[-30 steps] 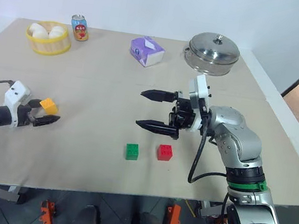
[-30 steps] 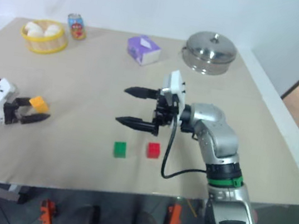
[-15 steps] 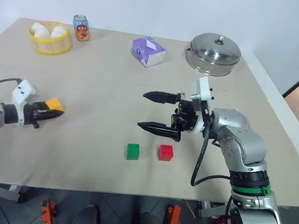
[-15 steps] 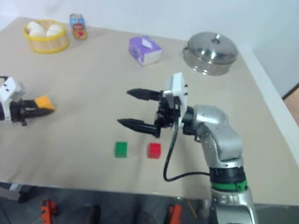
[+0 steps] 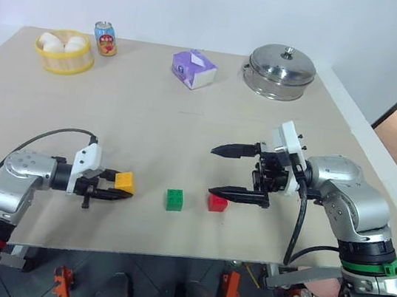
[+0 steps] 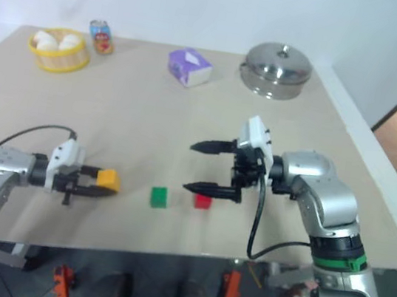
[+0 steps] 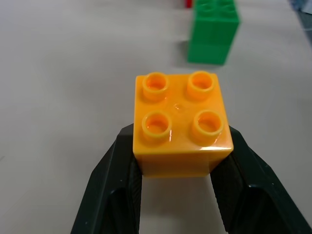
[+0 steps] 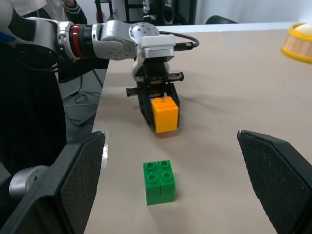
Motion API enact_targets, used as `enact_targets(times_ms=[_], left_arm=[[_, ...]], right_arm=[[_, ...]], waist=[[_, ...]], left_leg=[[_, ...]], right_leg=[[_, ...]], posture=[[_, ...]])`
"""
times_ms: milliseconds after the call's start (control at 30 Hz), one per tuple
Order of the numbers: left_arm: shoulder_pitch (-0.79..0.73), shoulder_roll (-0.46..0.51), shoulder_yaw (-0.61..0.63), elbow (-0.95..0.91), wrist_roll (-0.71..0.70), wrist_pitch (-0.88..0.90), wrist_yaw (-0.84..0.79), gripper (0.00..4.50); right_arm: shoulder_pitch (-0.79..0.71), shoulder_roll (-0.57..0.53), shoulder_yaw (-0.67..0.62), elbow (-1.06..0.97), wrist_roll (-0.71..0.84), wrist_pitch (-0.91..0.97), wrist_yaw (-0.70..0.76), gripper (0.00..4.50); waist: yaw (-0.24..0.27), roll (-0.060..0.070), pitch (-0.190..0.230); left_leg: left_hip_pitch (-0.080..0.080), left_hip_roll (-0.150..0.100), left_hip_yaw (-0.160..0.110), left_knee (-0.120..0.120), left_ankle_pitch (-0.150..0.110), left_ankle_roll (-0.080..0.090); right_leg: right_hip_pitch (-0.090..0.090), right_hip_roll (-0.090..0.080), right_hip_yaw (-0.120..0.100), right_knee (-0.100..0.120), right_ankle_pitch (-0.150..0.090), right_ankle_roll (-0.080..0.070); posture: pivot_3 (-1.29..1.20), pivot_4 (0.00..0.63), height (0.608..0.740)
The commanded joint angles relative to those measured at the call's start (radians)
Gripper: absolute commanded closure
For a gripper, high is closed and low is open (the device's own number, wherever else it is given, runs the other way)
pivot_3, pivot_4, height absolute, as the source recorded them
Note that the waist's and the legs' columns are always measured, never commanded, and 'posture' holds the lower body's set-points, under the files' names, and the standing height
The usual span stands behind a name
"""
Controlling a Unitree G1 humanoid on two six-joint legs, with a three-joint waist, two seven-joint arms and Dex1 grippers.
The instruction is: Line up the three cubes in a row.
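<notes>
Gleaming four-studded orange-yellow cube (image 7: 179, 130) clamped in left hand (image 5: 112, 188); right hand (image 5: 231, 172) spread apart.

Orange cube (image 5: 125, 180) gripped; green (image 5: 174, 199), red (image 5: 216, 202) on table.

red cube (image 5: 216, 203) partly behind right hand (image 5: 223, 171)

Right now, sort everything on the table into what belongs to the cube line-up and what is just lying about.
Belongs to the job:
- orange-yellow cube, held in the left gripper
- green cube
- red cube

Just lying about:
- purple tissue box
- soda can
- yellow basket of white buns
- lidded steel pot
</notes>
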Motion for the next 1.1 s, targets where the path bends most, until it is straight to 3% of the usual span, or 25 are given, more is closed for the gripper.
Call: enact_targets(times_ms=[33,667,733,933,1100], left_arm=[[0.001,-0.002,-0.027,-0.017,0.012,-0.028,-0.016,3.15],[-0.017,-0.007,-0.09,0.058,0.057,-0.103,-0.036,3.15],[-0.014,-0.003,-0.096,0.06,0.062,-0.103,-0.038,2.1],[-0.017,0.007,-0.09,0.042,0.048,-0.079,-0.045,0.17],[-0.018,0.039,-0.03,-0.06,-0.048,0.04,-0.04,0.04]], right_arm=[[0.002,-0.014,-0.04,-0.047,0.018,0.001,-0.008,0.0],[0.029,-0.017,-0.048,-0.085,0.031,0.013,-0.043,0.0],[0.032,-0.019,-0.049,-0.088,0.032,0.014,-0.041,0.0],[0.03,-0.024,-0.055,-0.085,0.041,0.018,-0.037,0.0],[0.029,-0.019,-0.084,-0.08,0.071,0.032,-0.045,0.0]], waist=[[0.0,0.0,0.0],[0.001,0.0,0.0],[0.001,0.0,0.0],[0.004,0.002,-0.001],[0.002,0.002,-0.001]], left_leg=[[0.0,0.0,0.0,0.0,0.0,0.0],[0.0,-0.001,0.001,0.0,0.0,0.0],[0.0,-0.001,0.001,0.0,0.0,0.0],[0.0,-0.001,0.001,0.001,0.001,0.002],[0.001,-0.001,0.001,0.001,0.003,0.004]], right_leg=[[0.0,0.0,0.0,0.0,0.0,0.0],[0.0,-0.001,0.001,0.0,0.0,0.001],[0.0,-0.001,0.001,0.0,0.0,0.001],[0.002,-0.002,0.0,0.0,0.0,0.001],[0.001,-0.003,0.0,-0.001,0.004,-0.001]], posture=[[0.0,0.15,0.74],[0.0,0.15,0.74],[0.0,0.15,0.74],[0.0,0.15,0.74],[0.0,0.15,0.74]])
